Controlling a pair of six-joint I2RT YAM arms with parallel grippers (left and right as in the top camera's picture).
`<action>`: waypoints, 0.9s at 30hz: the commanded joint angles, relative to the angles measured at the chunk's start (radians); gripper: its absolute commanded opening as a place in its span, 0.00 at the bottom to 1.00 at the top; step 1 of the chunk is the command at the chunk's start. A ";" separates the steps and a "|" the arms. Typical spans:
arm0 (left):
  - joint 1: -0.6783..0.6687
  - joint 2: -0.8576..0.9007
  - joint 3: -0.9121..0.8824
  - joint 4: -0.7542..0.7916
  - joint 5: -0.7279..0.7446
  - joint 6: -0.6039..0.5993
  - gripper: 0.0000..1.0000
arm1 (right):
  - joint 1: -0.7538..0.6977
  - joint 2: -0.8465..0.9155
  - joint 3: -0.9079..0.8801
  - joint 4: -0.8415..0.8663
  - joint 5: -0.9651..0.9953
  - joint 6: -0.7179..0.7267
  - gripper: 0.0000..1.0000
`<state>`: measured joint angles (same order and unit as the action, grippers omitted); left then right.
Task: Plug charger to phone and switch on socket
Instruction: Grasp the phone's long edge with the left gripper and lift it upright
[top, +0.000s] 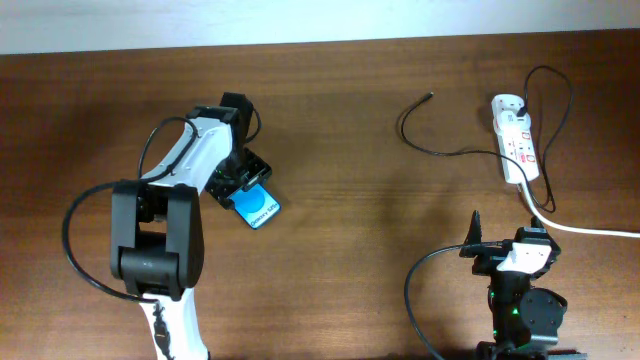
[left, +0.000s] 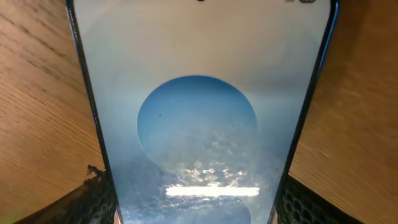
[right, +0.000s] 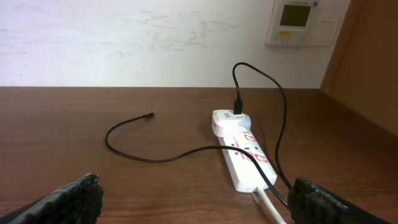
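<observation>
Dark wood-grain bench (top: 340, 270) runs wide under both arms, with a pale wall (right: 124, 43) behind its far edge. Left of centre lies the phone (top: 259, 208), blue screen up, taken across its width by the left hand (top: 238, 182). In the left wrist view the fingers (left: 93, 202) bear on its 2 long edges, so I judge this a real grip on a wide thing, chosen to leave a short end free for plugging. Which end carries the port I cannot tell, nor whether the phone is lifted or resting. The charger (top: 440, 152) lies well apart to the right. Its connector tip (top: 430, 96) sits loose on bare wood, and its black cable curls back to the white plug adapter (top: 505, 103), which is seated in the far end of the socket (top: 518, 148). From there the cable makes 1 loop out past the strip and crosses over it. The right hand (right: 196, 186) hangs near the front edge, jaws spread wide with nothing between them, facing the socket and the tip. Open bench between phone and tip gives room to bring them together. The right side is tighter: the thick white cord (top: 590, 230) passes just beside that hand, and the cable draped over the strip could snag a reach for the switches.
</observation>
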<state>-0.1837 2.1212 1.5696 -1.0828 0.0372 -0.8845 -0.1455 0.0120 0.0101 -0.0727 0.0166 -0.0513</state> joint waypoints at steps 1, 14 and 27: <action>-0.002 0.009 0.086 -0.032 0.081 0.075 0.56 | 0.002 -0.006 -0.005 -0.007 -0.003 0.006 0.99; -0.005 0.009 0.143 -0.124 0.634 0.334 0.53 | 0.002 -0.006 -0.005 -0.007 -0.003 0.006 0.99; -0.011 0.009 0.143 -0.172 0.996 0.416 0.53 | 0.002 -0.006 -0.005 -0.007 -0.003 0.006 0.99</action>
<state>-0.1925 2.1231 1.6871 -1.2507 0.9504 -0.4957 -0.1455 0.0120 0.0101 -0.0727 0.0166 -0.0513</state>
